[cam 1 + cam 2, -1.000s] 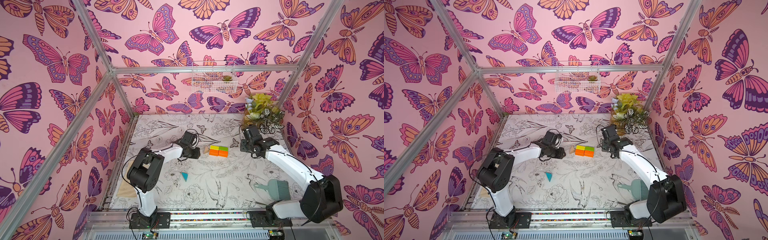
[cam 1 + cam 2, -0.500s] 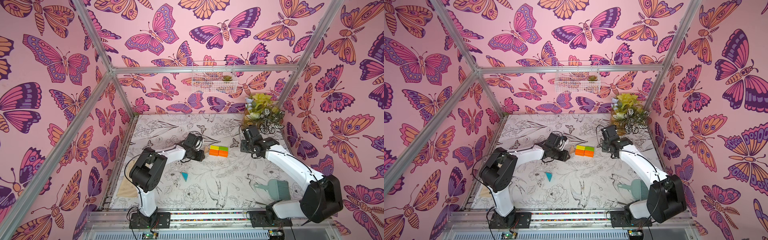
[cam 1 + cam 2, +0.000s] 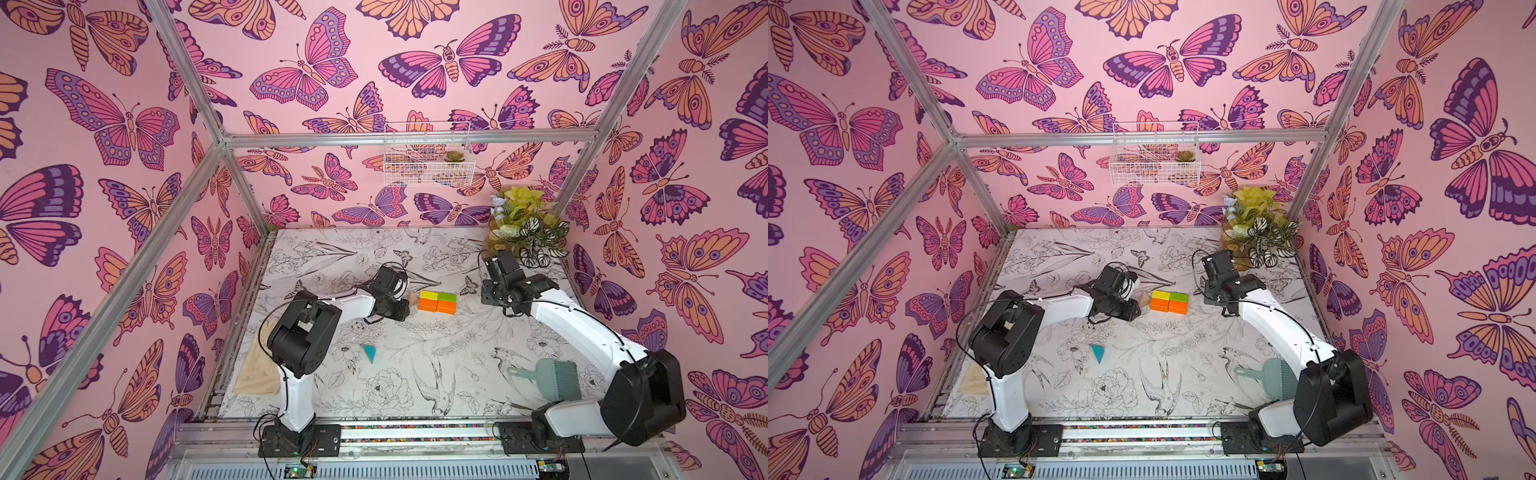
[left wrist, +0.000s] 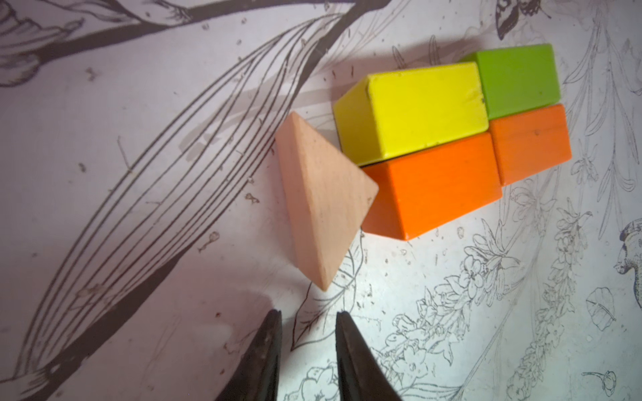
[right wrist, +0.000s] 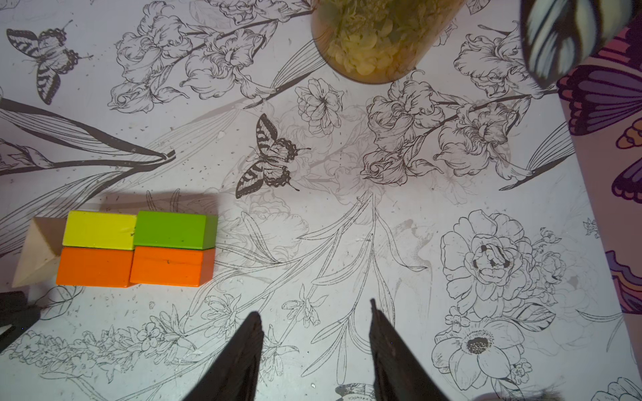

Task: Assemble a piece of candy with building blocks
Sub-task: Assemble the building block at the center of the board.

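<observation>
Left claw (image 4: 307,314): jaws a narrow gap apart, nothing between them, tips just short of the tan triangle's (image 4: 319,201) near corner. Right claw (image 5: 314,309): jaws wider apart, also empty, over bare counter (image 3: 415,332) off the green end of the bricks.

Body of the candy done: yellow (image 4: 417,107) and green (image 4: 517,80) in one row, two orange (image 4: 434,184) in the row beside, all four flush as a rectangle. Tan triangle flat at the yellow-orange end, point toward the bricks and meeting the near orange one rather than the seam. Looks a touch skewed in the left wrist view, squarer in the right wrist view, so hard to call. Teal triangle (image 3: 369,352) alone on the counter, well apart from the rest, nearer the left arm's base.

Step in hand, by the look of it: finishing the tan end, with perhaps a small nudge needed to square it.

Next, probably: fetch the teal. Calls for a grip across its flat sides and a turn so the point faces the green-orange seam. Then a soft set-down at that end, without shoving the rectangle out of line. Worth settling which arm first: teal nearer the left, target end nearer the right.
</observation>
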`<state>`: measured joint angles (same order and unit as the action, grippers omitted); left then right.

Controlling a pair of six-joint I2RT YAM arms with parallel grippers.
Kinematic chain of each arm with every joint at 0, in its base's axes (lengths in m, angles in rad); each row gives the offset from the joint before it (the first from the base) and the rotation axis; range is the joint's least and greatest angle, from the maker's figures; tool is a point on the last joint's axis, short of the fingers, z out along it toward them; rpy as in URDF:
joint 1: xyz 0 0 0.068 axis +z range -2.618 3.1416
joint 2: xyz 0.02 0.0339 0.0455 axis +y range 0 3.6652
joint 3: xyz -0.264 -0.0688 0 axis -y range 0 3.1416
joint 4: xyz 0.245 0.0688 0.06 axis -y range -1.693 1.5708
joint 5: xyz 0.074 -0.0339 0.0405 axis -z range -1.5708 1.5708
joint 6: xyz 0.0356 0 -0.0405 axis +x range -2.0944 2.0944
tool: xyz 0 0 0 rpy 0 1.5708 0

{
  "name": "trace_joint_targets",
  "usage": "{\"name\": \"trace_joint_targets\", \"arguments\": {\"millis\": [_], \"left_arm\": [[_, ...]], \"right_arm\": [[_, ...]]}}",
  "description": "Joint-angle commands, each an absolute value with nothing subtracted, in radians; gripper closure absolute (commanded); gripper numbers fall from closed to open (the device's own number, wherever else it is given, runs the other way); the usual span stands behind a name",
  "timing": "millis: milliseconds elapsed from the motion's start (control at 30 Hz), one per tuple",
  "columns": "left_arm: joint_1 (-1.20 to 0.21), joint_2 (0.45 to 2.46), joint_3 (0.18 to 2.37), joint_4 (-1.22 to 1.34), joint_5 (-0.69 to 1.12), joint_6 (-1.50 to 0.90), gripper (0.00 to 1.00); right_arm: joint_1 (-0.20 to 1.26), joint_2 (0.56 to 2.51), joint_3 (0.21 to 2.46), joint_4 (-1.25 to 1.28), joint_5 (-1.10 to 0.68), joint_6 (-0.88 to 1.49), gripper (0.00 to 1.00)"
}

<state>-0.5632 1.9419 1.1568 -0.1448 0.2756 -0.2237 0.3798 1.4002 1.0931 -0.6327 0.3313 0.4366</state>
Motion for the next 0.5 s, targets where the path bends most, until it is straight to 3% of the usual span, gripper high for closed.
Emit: {"name": "trace_joint_targets", "arguments": {"millis": [0, 467], "left_arm": [[-0.561, 1.968, 1.179, -0.137, 0.270, -0.206, 0.71], [-0.560, 2.009, 1.233, -0.134, 0.294, -0.205, 0.72]], "right_arm": [[0.373, 1.399, 1.124, -0.657, 0.338, 0.420, 0.48], [0.373, 1.402, 1.126, -0.659, 0.336, 0.419, 0.48]]}}
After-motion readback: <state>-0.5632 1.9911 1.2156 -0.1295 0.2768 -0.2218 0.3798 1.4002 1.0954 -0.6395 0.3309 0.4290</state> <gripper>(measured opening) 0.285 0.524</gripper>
